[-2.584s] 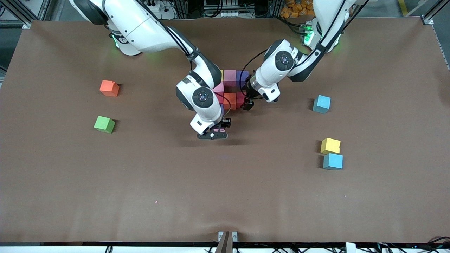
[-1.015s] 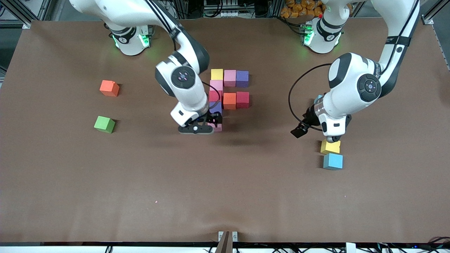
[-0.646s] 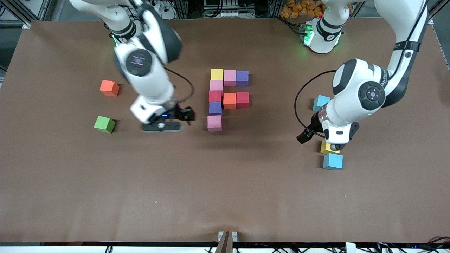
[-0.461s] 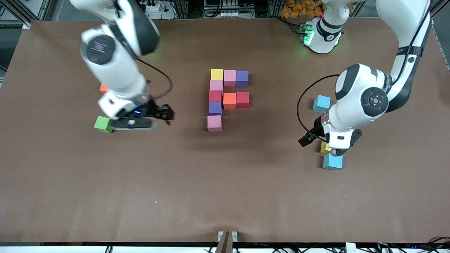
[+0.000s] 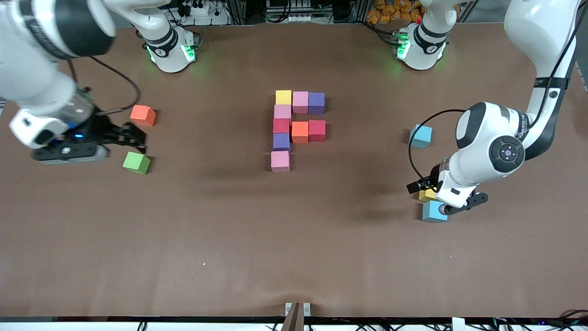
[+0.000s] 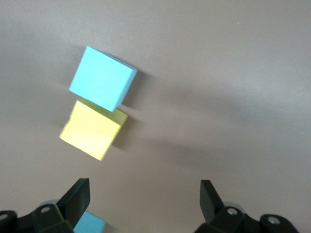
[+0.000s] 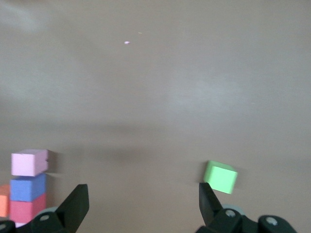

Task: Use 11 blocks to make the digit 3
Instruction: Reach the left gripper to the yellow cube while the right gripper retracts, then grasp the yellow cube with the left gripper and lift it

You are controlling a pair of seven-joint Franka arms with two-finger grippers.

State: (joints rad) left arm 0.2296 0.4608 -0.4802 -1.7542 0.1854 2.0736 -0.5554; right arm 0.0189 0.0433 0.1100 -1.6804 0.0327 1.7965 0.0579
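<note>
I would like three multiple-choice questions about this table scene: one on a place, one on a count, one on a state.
1. Where is the green cube?
A. touching the figure
B. near the right arm's end of the table, nearer the front camera than the lone orange block
C. on the yellow block

2. How many blocks touch one another in the figure?
A. nine
B. eleven
C. five

3. How is the left gripper?
A. shut on a blue block
B. shut on a yellow block
C. open, holding nothing

Answers:
1 B: it lies alone below the orange block in the front view.
2 A: nine cubes can be counted.
3 C: the left wrist view shows fingers spread and nothing between them.
</note>
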